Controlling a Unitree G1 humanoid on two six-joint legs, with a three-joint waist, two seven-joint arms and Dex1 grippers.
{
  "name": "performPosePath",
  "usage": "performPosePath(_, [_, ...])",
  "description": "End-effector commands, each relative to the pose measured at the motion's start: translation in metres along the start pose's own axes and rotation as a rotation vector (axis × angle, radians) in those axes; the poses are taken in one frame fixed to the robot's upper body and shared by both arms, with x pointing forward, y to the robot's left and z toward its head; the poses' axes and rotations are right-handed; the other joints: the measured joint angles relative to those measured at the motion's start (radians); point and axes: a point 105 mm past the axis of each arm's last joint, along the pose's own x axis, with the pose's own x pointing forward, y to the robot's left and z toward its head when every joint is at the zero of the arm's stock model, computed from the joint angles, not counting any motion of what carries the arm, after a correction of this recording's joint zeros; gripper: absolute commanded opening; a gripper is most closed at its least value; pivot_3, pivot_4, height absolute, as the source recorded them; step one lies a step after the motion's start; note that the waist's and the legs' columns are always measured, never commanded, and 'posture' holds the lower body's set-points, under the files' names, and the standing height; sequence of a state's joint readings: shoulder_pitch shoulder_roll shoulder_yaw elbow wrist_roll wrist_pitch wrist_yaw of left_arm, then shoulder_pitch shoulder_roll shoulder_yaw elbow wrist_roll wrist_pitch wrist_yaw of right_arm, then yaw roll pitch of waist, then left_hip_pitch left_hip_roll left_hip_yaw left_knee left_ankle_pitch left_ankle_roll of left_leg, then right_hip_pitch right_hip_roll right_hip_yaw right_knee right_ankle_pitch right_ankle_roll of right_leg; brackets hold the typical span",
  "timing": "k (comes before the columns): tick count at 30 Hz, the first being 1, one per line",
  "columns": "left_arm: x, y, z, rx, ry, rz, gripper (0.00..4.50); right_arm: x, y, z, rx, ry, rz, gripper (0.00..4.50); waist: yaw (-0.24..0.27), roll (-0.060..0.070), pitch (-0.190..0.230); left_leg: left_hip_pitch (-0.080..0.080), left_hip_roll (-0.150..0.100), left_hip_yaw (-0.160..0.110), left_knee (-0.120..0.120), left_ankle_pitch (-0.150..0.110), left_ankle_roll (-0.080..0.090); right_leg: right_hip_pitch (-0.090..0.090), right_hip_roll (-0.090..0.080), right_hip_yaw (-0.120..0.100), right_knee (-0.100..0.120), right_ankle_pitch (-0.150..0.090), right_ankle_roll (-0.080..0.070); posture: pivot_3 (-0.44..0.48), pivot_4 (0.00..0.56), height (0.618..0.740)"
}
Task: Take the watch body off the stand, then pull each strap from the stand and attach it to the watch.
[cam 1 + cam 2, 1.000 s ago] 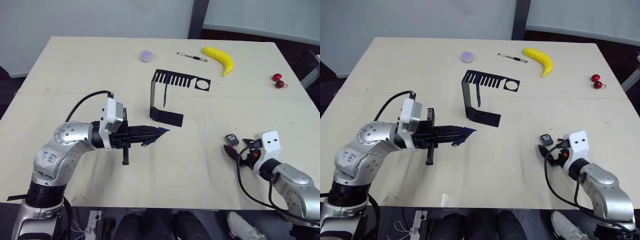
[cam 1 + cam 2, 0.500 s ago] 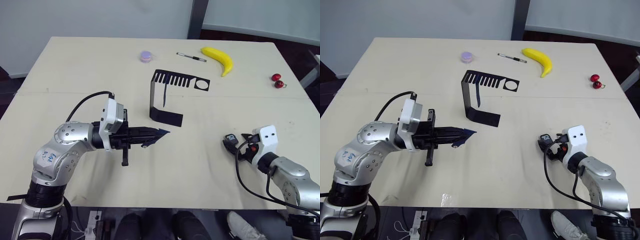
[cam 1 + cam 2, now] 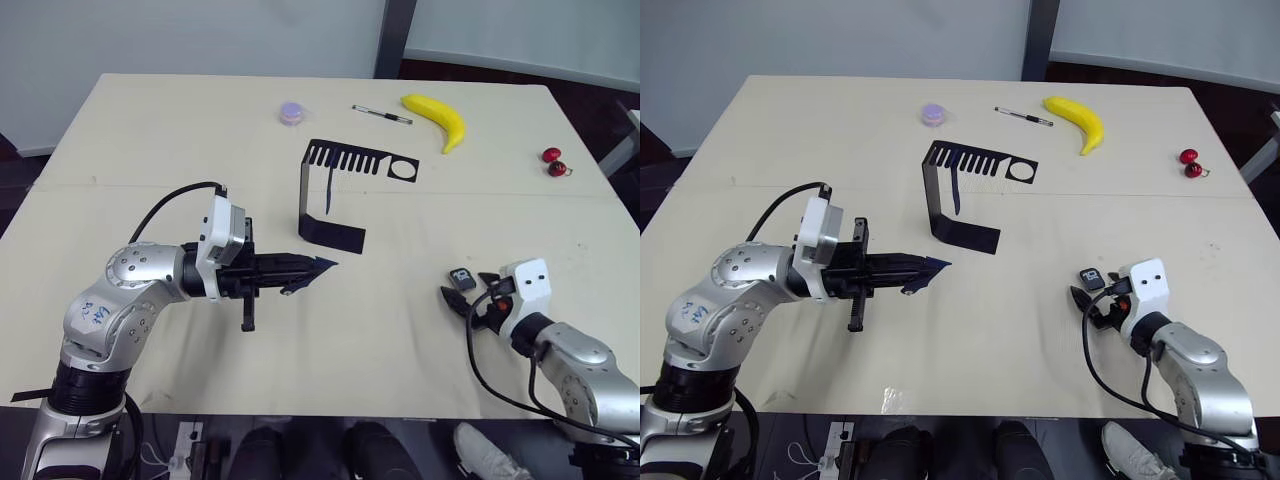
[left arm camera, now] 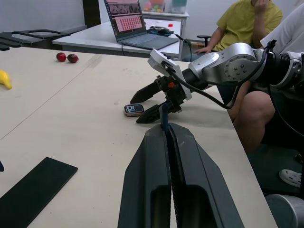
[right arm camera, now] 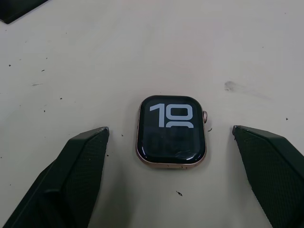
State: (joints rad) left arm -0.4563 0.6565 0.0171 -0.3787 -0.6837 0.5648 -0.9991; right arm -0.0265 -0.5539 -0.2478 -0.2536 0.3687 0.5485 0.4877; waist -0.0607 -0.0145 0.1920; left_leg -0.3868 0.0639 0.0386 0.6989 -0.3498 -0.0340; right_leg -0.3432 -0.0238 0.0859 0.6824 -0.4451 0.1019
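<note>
Right gripper (image 5: 171, 142) now drawn back, spread wide around the watch (image 5: 171, 131) (lying loose on the table (image 3: 150, 140)), not yet regrasped; left gripper (image 3: 318, 268) clamped on a strap (image 3: 322, 266).

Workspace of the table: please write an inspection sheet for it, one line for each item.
Surface: pale table, small dark specks.
Job's things: watch body flat on the table, screen up, off the stand; one strap hanging from the stand; other strap in the left claw.
Clutter: banana, pen, two cherries, small purple round thing.
Grippers: left claw shut on the strap; right claw open, astride the watch body, not touching.
Cables: black cable on each arm.
Surroundings: seated people, laptop.
</note>
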Motion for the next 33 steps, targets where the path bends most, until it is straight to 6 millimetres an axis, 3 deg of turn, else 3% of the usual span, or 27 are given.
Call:
performPosePath(1, [0.001,-0.004,0.006,0.022,-0.016,-0.025,0.0,0.002,-0.001,-0.011,0.006,0.035,-0.012,4.42,-0.001,0.0,0.0,0.0,0.0,0.0,0.0,0.0,0.0,0.0,0.0,0.0,0.0,0.0,0.0,0.0,0.15,0.74])
performPosePath(2, [0.002,-0.004,0.006,0.022,-0.016,-0.028,0.0,0.003,-0.003,-0.011,0.003,0.037,-0.016,4.42,-0.001,-0.001,0.0,0.0,0.0,0.0,0.0,0.0,0.0,0.0,0.0,0.0,0.0,0.0,0.0,0.0,0.15,0.74])
performPosePath(5, [0.003,-0.003,0.006,0.02,-0.017,-0.032,0.0,0.006,-0.004,-0.012,0.004,0.036,-0.013,3.61,-0.001,-0.001,-0.001,0.0,0.0,0.0,0.0,0.0,0.0,0.0,0.0,0.0,0.0,0.0,0.0,0.0,0.15,0.74])
performPosePath(9, [0.002,-0.002,0.006,0.015,-0.011,-0.027,0.0,0.005,-0.003,-0.011,0.023,0.027,0.004,1.72,0.001,-0.001,-0.001,0.0,0.0,0.0,0.001,0.0,0.0,0.001,0.0,0.0,0.0,0.0,0.0,0.0,0.15,0.74])
performPosePath(10, [0.002,-0.002,0.006,0.014,-0.01,-0.027,0.0,0.005,-0.003,-0.01,0.027,0.024,0.007,1.58,0.001,-0.001,-0.001,0.0,0.0,0.0,0.001,0.0,0.0,0.001,-0.001,0.0,0.0,0.0,0.0,0.0,0.15,0.74])
performPosePath(14, [0.0,-0.002,0.006,0.006,-0.014,-0.015,0.0,0.004,-0.002,-0.002,0.083,-0.012,0.013,1.59,0.002,-0.002,-0.001,0.0,0.0,0.0,0.001,0.0,0.0,0.001,-0.001,0.0,0.0,0.0,0.0,0.0,0.15,0.74])
performPosePath(19, [-0.003,0.0,0.008,0.016,-0.01,-0.004,0.0,-0.003,0.009,0.022,0.092,-0.084,0.139,1.59,0.002,-0.002,-0.001,0.0,0.0,0.0,0.0,0.0,0.0,0.0,-0.001,0.0,0.0,0.0,0.0,0.0,0.15,0.74])
performPosePath(23, [-0.013,0.014,0.018,0.135,0.022,0.033,0.0,-0.016,0.046,0.064,0.199,-0.134,0.456,1.59,-0.001,-0.001,0.0,0.0,0.0,0.001,0.0,0.0,0.0,0.0,0.0,0.0,0.0,0.0,0.0,0.0,0.15,0.74])
performPosePath(25, [-0.017,0.018,0.019,0.231,0.08,0.019,0.0,-0.022,0.068,0.076,0.27,-0.115,0.611,1.59,-0.002,-0.001,0.0,0.0,0.0,0.001,0.0,0.0,0.0,-0.001,0.0,0.0,0.001,0.0,0.0,0.0,0.15,0.74])
performPosePath(29, [-0.023,0.021,0.023,0.401,0.173,-0.041,0.0,-0.026,0.098,0.087,0.495,-0.042,0.83,1.59,-0.001,-0.001,0.0,0.0,0.001,-0.001,0.0,0.0,0.0,0.0,0.001,-0.001,0.0,0.0,0.0,0.0,0.15,0.74])
performPosePath(33, [-0.027,0.019,0.023,0.507,0.237,-0.099,0.0,-0.022,0.113,0.09,0.601,0.01,0.918,1.59,0.001,-0.001,0.0,-0.001,0.0,0.0,0.0,0.0,0.001,-0.001,-0.001,-0.002,0.0,0.0,0.0,0.0,0.15,0.74])
